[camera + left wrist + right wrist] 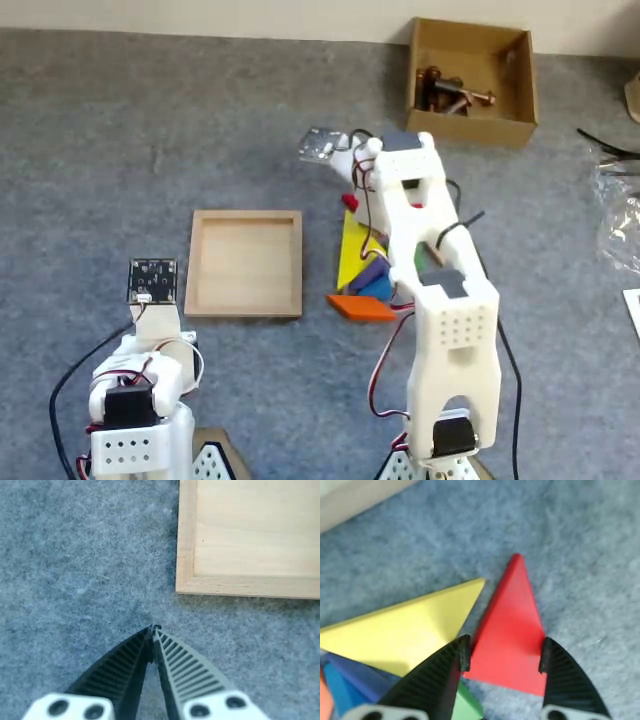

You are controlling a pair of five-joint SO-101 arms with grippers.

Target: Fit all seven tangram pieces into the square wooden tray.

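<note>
The square wooden tray (245,262) lies bare on the grey carpet, and its corner (186,584) sits just beyond my left gripper (152,629), which is shut with nothing in it, low near the tray's left side (155,285). To the right of the tray lie the tangram pieces: a yellow triangle (352,245), an orange piece (362,308), blue and purple pieces (375,280), and a green one (420,255) partly under the arm. My right gripper (504,652) is open, its fingers either side of the red triangle (512,625), beside the yellow triangle (405,635).
A cardboard box (470,65) holding metal and wooden parts stands at the back right. The small shiny item (322,145) beyond the right gripper is the arm's own wrist camera board. A clear plastic bag (620,220) and cables sit at the right edge.
</note>
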